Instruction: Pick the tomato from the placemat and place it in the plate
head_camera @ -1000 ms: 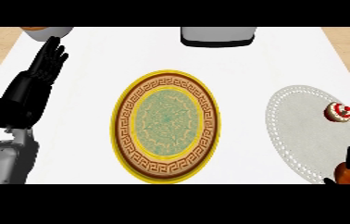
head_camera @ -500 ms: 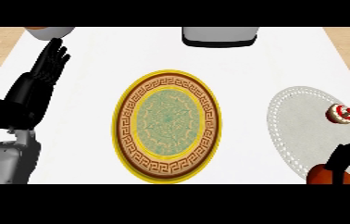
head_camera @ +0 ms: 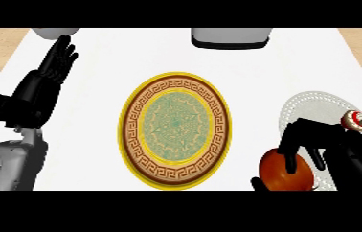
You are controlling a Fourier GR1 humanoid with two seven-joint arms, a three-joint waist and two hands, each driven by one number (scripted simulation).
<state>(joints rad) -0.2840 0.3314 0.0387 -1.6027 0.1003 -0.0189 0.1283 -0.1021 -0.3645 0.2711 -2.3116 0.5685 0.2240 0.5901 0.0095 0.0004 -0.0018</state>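
Note:
A round plate (head_camera: 176, 171) with a yellow rim, brown key-pattern band and green centre lies in the middle of the white counter. At the lower right, my right hand (head_camera: 326, 147) has its fingers curled over the red-orange tomato (head_camera: 281, 174). It holds the tomato at the near left edge of the pale round placemat (head_camera: 317, 109), apart from the plate's right rim. My left hand (head_camera: 44, 82) rests open at the far left, fingers up.
A small red-and-white object (head_camera: 352, 120) sits on the placemat at the right edge of the view. A grey container (head_camera: 232, 37) stands at the back centre, and a pale bowl (head_camera: 52, 32) at the back left corner.
My right hand has come further into view from the lower right corner, bringing the tomato with it to the placemat's near left edge. The left hand has barely shifted.

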